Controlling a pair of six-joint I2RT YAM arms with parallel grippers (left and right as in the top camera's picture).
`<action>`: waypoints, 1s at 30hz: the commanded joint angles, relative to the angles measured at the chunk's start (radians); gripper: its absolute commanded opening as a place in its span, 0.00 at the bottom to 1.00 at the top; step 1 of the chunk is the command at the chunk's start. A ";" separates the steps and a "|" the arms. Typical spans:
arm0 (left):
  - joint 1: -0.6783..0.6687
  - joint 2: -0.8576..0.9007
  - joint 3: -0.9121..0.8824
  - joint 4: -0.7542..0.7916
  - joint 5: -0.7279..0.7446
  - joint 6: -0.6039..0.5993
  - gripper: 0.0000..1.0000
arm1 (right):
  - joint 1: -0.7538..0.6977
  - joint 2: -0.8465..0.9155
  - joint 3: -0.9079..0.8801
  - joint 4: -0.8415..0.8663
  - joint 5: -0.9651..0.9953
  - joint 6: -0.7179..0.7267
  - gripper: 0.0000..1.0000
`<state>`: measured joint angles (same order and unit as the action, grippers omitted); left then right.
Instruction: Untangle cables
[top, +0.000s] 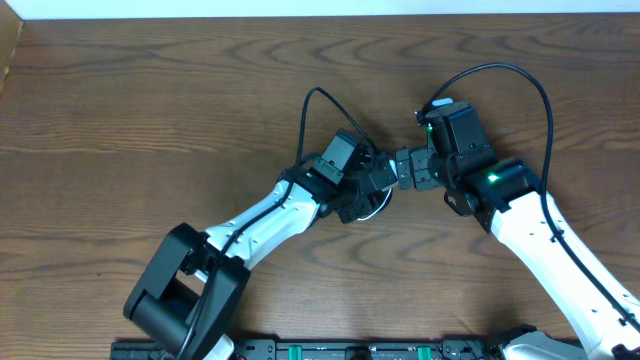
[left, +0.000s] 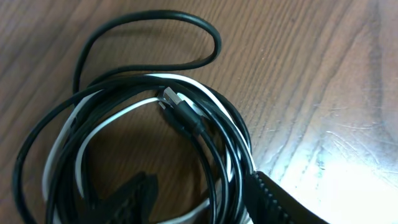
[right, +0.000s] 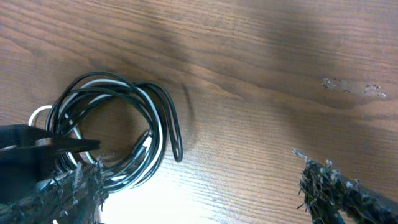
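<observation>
Nothing is untangled yet: the cables lie in 1 coil, left gripper straddling it, grip unclear, right gripper wide open.

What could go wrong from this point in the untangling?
The left gripper straddles several black and white strands of the cables; closing may lift the whole coil, not one cord. The plug lies tucked among the loops; pulling could snag it there and tighten the tangle.
</observation>
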<state>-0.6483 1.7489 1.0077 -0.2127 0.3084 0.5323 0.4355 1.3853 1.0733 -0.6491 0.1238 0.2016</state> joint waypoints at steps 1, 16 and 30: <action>0.004 0.050 0.011 0.006 -0.006 0.013 0.47 | 0.004 -0.013 0.014 -0.004 -0.003 0.004 0.99; 0.039 0.064 0.011 0.028 -0.002 0.013 0.39 | 0.004 -0.013 0.014 -0.029 -0.003 0.008 0.99; 0.039 0.064 0.011 0.019 0.077 0.013 0.41 | 0.004 -0.013 0.014 -0.031 -0.003 0.012 0.99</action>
<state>-0.6113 1.8088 1.0077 -0.1837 0.3618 0.5362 0.4355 1.3853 1.0733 -0.6765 0.1238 0.2016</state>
